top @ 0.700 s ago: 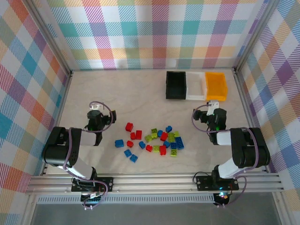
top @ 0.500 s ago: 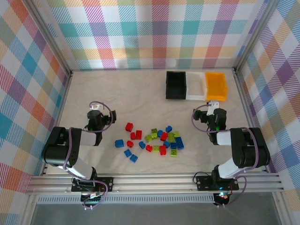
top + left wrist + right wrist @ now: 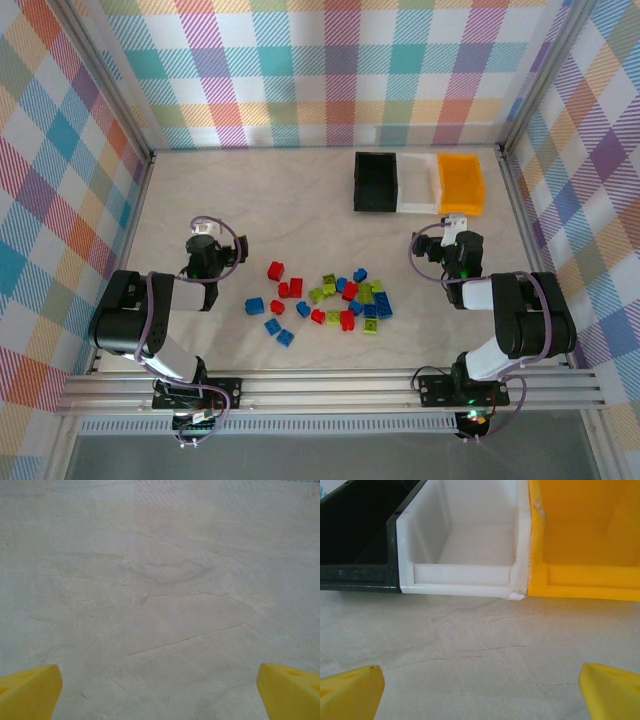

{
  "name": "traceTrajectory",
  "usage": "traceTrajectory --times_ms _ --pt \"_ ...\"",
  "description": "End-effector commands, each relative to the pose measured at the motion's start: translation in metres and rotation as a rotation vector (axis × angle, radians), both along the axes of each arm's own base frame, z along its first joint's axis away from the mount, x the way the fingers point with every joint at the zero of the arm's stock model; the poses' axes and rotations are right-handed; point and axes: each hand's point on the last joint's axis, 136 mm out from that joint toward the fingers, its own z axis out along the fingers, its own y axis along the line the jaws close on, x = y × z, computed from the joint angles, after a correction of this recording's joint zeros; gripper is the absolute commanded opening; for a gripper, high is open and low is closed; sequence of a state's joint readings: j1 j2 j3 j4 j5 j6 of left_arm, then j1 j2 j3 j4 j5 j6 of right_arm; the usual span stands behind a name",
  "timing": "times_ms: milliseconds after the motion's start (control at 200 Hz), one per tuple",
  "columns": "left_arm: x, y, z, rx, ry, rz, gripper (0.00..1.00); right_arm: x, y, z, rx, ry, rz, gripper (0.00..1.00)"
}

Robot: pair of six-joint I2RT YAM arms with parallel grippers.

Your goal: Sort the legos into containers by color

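Several red, blue and lime green legos (image 3: 330,295) lie scattered on the table between the two arms. The containers stand in a joined row at the back right: black (image 3: 375,182), white (image 3: 417,186), orange-yellow (image 3: 461,185). My left gripper (image 3: 203,236) rests left of the pile. It is open, and its yellow fingertips (image 3: 27,690) stand wide apart over bare table. My right gripper (image 3: 455,226) sits just in front of the bins, open, nothing between its fingertips (image 3: 350,690). The right wrist view faces the black bin (image 3: 355,574), white bin (image 3: 462,575) and orange-yellow bin (image 3: 585,582).
Checked fabric walls (image 3: 330,70) and aluminium frame posts (image 3: 110,90) close in the beige table (image 3: 280,190) on three sides. A metal rail (image 3: 330,385) runs along the near edge by both arm bases.
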State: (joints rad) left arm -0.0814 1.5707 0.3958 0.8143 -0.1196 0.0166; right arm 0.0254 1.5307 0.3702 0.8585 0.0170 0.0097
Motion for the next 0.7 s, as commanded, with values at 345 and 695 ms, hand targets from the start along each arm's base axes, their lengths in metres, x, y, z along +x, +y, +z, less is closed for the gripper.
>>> traceTrajectory --times_ms 345,695 --pt "0.0064 0.0011 0.0096 0.003 -0.026 -0.007 1.0 0.0072 0.0033 0.0094 -0.004 -0.032 0.024 1.0" --pt "0.0072 0.0012 0.0101 -0.001 -0.026 -0.008 1.0 0.0093 -0.0012 0.0079 0.008 -0.016 0.003 1.0"
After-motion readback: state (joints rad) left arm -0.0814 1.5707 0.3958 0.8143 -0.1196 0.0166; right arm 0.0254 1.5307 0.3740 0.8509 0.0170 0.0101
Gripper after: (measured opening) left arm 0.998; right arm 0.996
